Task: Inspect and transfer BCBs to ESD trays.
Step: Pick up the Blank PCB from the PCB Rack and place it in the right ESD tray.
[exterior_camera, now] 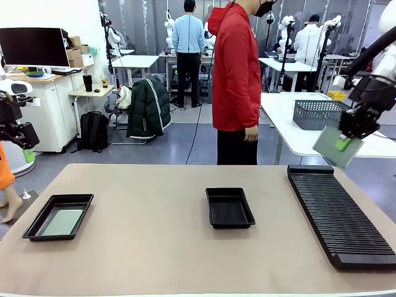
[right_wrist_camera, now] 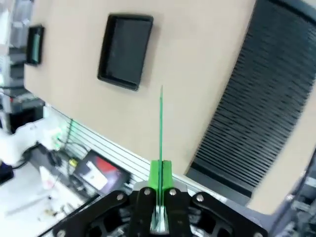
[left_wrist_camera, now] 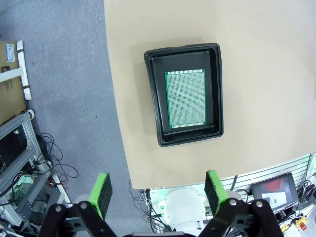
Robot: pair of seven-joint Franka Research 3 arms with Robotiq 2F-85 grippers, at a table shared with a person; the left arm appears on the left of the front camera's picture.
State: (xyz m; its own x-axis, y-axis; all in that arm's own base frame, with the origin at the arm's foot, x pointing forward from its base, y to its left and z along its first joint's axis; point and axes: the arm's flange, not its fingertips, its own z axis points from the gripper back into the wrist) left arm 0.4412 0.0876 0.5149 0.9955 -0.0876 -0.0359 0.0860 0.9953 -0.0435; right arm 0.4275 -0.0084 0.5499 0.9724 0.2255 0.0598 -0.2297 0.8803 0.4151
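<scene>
Slippage threatens: right jaws, shut on one edge of the thin green circuit board (exterior_camera: 328, 150), hold it aloft at far right; tilted, it could miss the empty black plastic middle tray (exterior_camera: 229, 208); left jaws gape, empty.

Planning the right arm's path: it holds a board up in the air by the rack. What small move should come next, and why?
Probably carry the board left and down toward the middle ESD tray, which lies empty. The right gripper is shut on a BCB, tilted in the air near the slotted rack. The left ESD tray already holds a board, with the open left gripper over it.
</scene>
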